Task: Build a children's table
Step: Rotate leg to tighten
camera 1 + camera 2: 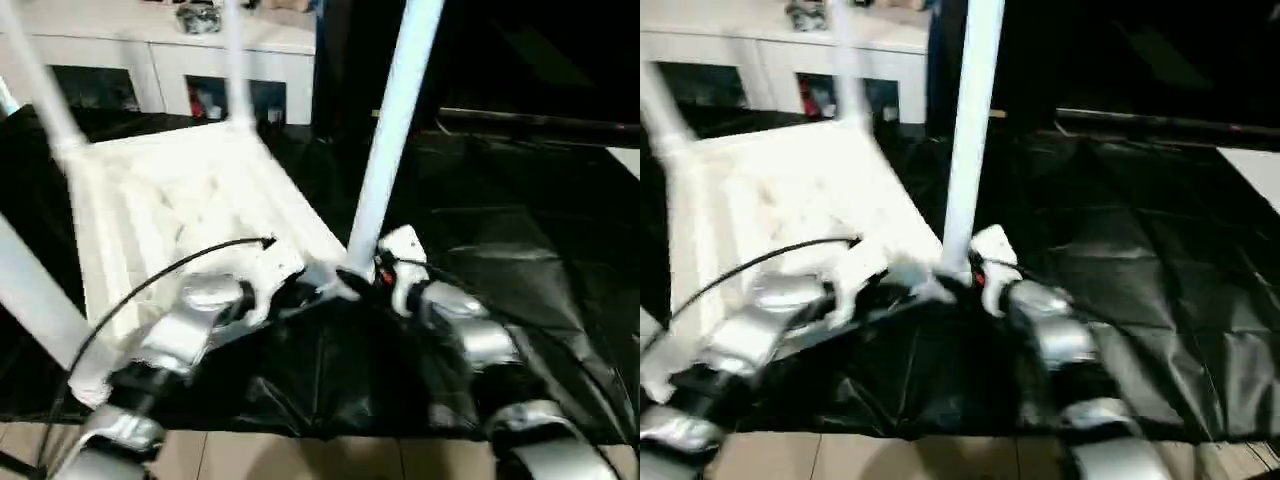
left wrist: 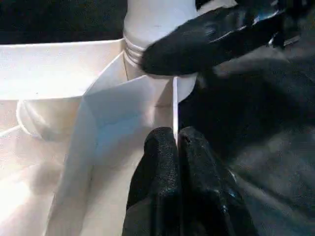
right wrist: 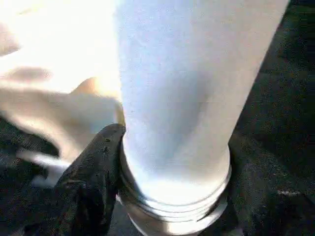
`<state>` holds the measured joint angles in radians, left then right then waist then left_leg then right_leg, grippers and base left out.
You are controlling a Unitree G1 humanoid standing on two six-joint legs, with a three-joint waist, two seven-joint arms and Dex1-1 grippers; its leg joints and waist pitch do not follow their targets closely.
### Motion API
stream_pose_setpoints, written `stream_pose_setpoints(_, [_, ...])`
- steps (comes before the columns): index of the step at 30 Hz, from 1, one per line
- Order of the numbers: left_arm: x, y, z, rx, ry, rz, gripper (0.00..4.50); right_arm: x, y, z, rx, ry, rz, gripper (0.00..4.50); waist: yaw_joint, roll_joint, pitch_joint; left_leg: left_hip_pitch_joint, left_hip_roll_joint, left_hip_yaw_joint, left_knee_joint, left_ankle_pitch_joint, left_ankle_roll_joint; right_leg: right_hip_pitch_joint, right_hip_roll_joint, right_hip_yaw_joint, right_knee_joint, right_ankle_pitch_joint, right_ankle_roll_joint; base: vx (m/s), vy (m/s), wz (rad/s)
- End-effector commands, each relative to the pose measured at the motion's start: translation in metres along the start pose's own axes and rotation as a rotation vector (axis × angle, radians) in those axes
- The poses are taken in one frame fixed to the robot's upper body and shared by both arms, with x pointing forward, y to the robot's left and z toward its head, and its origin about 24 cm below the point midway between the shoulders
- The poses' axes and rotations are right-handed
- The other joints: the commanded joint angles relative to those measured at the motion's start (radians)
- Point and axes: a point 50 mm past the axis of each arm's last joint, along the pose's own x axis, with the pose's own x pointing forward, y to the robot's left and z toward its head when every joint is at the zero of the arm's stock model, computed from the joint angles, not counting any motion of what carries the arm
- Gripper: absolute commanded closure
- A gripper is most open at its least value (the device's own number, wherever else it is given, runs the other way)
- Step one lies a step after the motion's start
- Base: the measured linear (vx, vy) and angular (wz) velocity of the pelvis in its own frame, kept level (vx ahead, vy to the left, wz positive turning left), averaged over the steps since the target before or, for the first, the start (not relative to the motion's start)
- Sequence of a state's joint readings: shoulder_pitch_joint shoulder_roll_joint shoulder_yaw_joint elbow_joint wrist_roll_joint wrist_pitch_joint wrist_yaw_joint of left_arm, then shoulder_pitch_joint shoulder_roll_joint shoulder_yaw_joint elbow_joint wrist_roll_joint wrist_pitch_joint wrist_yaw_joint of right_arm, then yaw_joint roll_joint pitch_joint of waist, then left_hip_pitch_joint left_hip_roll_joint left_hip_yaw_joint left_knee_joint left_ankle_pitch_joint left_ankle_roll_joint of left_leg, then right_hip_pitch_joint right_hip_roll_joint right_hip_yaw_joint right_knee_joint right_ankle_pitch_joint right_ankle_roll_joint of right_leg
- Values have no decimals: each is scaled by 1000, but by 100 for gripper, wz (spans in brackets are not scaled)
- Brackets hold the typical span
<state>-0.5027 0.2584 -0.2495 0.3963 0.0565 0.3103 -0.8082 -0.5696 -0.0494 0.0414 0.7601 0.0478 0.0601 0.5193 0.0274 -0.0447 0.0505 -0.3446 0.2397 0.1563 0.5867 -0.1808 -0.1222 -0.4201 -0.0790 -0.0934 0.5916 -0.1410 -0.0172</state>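
Both silver forearms reach forward and converge, wrists angled inward. The left end effector (image 2: 176, 147) has its two black fingers (image 2: 157, 162) pressed together, pinching a thin white edge. Just ahead of it, the right end effector (image 1: 365, 275) sets one black finger (image 3: 93, 167) on each side of a threaded white tube.

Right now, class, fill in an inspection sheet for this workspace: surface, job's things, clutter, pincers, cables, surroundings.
Surface: work table draped in creased black sheet.
Job's things: white tabletop lies underside up; near leg stands in its near corner socket, threads showing; other legs rise from far corners.
Clutter: nothing seen on the sheet.
Pincers: left pincer shut on the tabletop's thin edge; right pincer around the near leg's base, one finger on each side.
Cables: black cable arcs over left forearm.
Surroundings: white glass-door cabinet behind; tiled floor.
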Motion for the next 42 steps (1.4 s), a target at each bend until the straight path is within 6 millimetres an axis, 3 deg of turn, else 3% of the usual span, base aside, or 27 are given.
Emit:
stream_pose_setpoints(1, [17,-8,23,3,-91,30,450,21,39,5,16,-14,104,178,0,3,-59,-2,-23,14,-68,-325,8,40,-44,27,-102,-579,-60,0,0,0])
stream_pose_setpoints(3, [25,-17,26,29,-90,-2,450,27,53,11,21,-46,152,178,4,10,-63,-4,-20,13,-71,-313,12,44,-44,31,-92,-513,-80,0,0,0])
stream_pose_setpoints(5, [26,-19,26,39,-87,-11,450,27,55,13,20,-55,174,122,6,6,-64,-6,-18,16,-72,-300,18,46,-42,35,-85,-453,-101,0,0,0])
stream_pose_setpoints(7, [24,-21,26,58,-97,-41,450,24,51,15,32,-62,207,106,8,4,-64,-8,-17,19,-73,-286,26,50,-43,38,-79,-409,-124,0,0,0])
stream_pose_setpoints(10, [16,-23,22,86,-107,-93,450,16,39,15,-17,-46,234,73,9,2,-65,-12,-16,19,-73,-276,32,54,-45,39,-77,-408,-129,0,0,0])
stream_pose_setpoints(12, [8,-25,17,111,-113,-149,450,7,28,13,-85,1,287,61,8,-7,-65,-16,-16,20,-72,-257,40,57,-45,39,-75,-399,-130,0,0,0])
stream_pose_setpoints(19, [-12,-22,3,94,-90,-251,450,-16,3,15,-172,58,418,61,16,-2,-63,-9,-12,24,-71,-246,47,53,-44,42,-71,-373,-156,0,0,0])
stream_pose_setpoints(26, [-26,-18,-5,85,-71,-368,450,-38,-4,14,-236,141,628,61,24,-7,-61,-8,-11,25,-70,-243,57,54,-44,44,-70,-379,-156,0,0,0])
stream_pose_setpoints(33, [-33,-15,-5,91,-38,-450,450,-47,-2,14,-241,184,756,121,33,-15,-61,-8,-10,25,-71,-234,50,54,-44,44,-67,-383,-153,0,0,0])
stream_pose_setpoints(36, [-36,-16,-7,87,-26,-487,450,-50,1,12,-247,199,793,148,35,-9,-62,-8,-10,23,-72,-231,44,55,-45,45,-66,-377,-152,0,0,0])
stream_pose_setpoints(42, [-36,-16,-8,88,-22,-488,450,-50,3,10,-246,204,801,173,35,-11,-64,-7,-10,23,-71,-238,37,55,-45,45,-66,-370,-157,0,0,0])
